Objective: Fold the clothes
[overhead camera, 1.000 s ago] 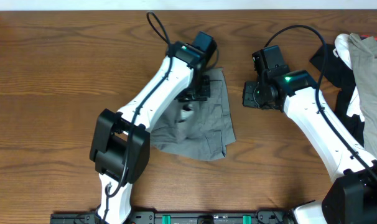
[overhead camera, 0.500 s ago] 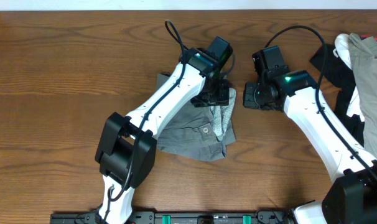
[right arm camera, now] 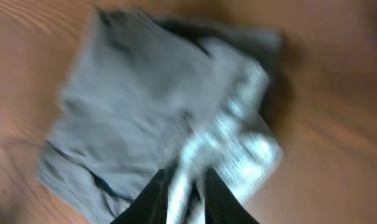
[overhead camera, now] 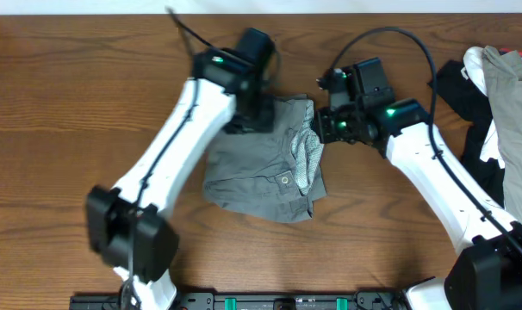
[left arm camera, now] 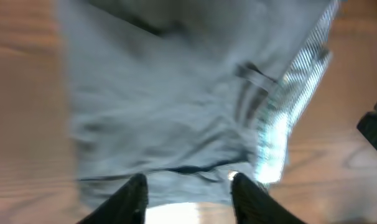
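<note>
Shorts (overhead camera: 270,168) lie crumpled on table (overhead camera: 63,103), with a clothing pile (overhead camera: 502,82) well to their right. Left gripper (left arm camera: 188,183) is about half open over their far edge. Right gripper (right arm camera: 183,183) is narrow, hovering above their pale waistband lining; view blurred.

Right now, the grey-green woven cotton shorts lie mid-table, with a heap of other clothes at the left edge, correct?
No: the overhead view shows the heap of other clothes at the right edge; the grey-green shorts do lie mid-table.

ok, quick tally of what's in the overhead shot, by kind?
robot arms: 2 (left arm, right arm)
grey-green shorts: 1
heap of other clothes, right edge: 1
total: 4
</note>
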Controlling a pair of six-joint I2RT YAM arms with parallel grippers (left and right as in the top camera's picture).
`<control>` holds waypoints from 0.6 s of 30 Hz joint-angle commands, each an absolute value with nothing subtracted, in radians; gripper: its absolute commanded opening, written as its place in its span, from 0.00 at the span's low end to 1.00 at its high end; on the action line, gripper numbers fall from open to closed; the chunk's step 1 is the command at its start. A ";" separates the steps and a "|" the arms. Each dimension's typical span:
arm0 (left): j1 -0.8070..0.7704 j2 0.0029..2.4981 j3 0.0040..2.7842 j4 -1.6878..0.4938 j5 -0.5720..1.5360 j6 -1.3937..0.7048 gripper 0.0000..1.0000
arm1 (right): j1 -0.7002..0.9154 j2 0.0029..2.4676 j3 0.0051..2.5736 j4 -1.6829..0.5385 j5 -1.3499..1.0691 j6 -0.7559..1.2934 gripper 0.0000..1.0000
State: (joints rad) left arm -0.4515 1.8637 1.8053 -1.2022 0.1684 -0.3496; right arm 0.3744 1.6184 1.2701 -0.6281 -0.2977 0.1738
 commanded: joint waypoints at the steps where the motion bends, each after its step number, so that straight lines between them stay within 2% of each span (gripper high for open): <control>1: -0.420 1.873 1.801 -1.206 0.085 -0.284 0.33 | 0.405 1.666 1.249 -0.548 -0.339 0.184 0.15; 5: -0.403 1.885 1.723 -1.188 0.084 -0.281 0.19 | 0.427 1.775 1.247 -0.452 -0.343 0.277 0.10; 10: -0.400 1.889 1.567 -1.108 0.085 -0.262 0.20 | 0.437 1.927 1.248 -0.387 -0.377 0.353 0.09; 14: -0.400 1.889 1.452 -1.067 0.088 -0.262 0.25 | 0.392 1.960 1.248 -0.583 -0.287 0.480 0.05; 18: -0.400 1.889 1.351 -1.017 0.105 -0.263 0.29 | 0.346 1.959 1.248 -0.777 -0.147 0.499 0.04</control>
State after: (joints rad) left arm -0.4057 1.8820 1.4002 -1.0328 0.1017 -0.2790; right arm 0.3870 1.9602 1.2522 -0.7216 -0.2905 0.4313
